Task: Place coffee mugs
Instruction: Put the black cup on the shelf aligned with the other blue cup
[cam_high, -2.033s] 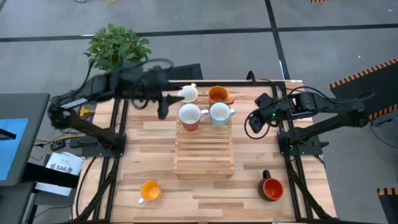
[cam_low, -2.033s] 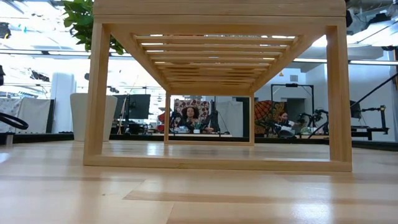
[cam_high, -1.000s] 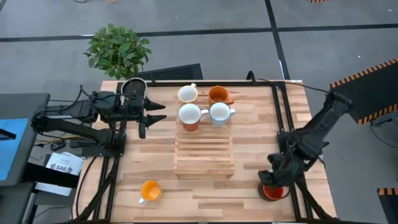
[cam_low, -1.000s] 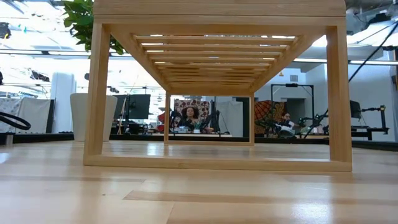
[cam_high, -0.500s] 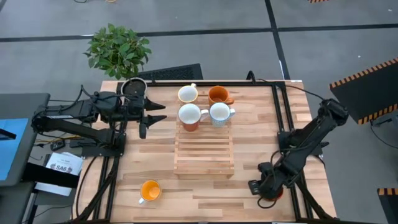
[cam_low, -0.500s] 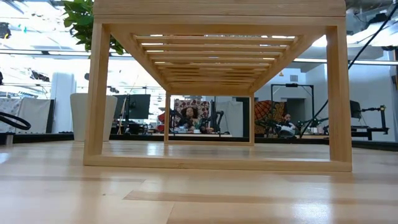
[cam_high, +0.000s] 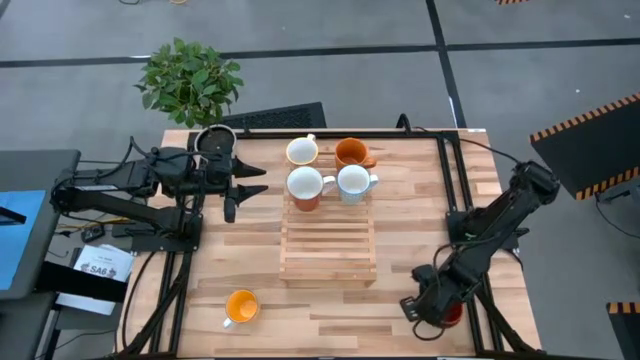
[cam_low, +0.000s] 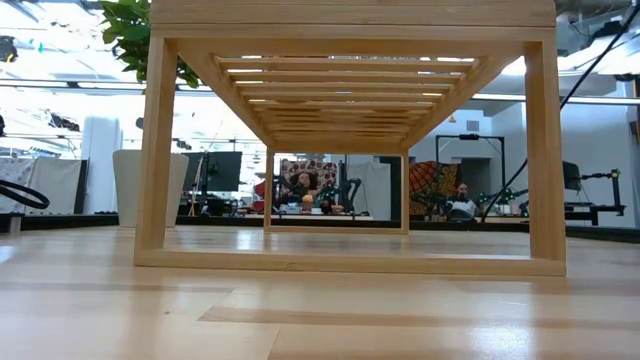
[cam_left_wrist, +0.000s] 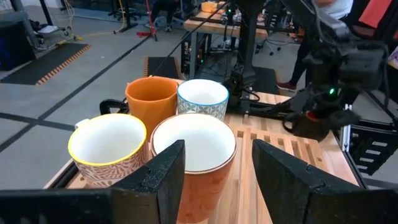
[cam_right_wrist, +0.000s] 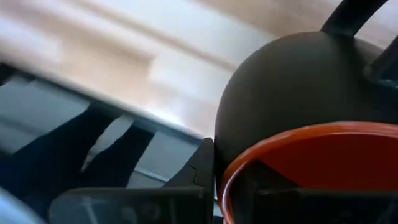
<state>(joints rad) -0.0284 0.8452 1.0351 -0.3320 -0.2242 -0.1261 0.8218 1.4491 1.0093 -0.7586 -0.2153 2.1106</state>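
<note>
Four coffee mugs stand together at the far side, on the wooden rack (cam_high: 328, 245): a pale yellow-rimmed one (cam_high: 302, 150), an orange one (cam_high: 350, 152), an orange-walled one (cam_high: 305, 185) and a white, blue-rimmed one (cam_high: 355, 182). A yellow-orange mug (cam_high: 241, 306) stands near the front left. My left gripper (cam_high: 255, 180) waits open, level, just left of the group, fingers (cam_left_wrist: 155, 177) toward it. My right gripper (cam_high: 425, 305) is at the near right, shut on the red-orange mug (cam_high: 452, 313), which the arm mostly hides. My right gripper has the red-orange mug by its rim (cam_right_wrist: 231, 177). One finger (cam_right_wrist: 204, 167) lies against the dark outer wall and the other seems to be inside. The black handle (cam_right_wrist: 348, 15) is on the far side from the fingers. Whether the mug is off the table is hidden.
The rack fills the low view (cam_low: 340, 140), with people at desks in the room behind it. A potted plant (cam_high: 190, 75) stands beyond the far left corner. Black frame rails (cam_high: 462, 215) run along both table sides. Bare wood lies between rack and near edge.
My right gripper has moved toward the table's near edge and a little right, coming down beside the red-orange mug. The left arm has moved a little and come down; the other mugs have stayed still.
</note>
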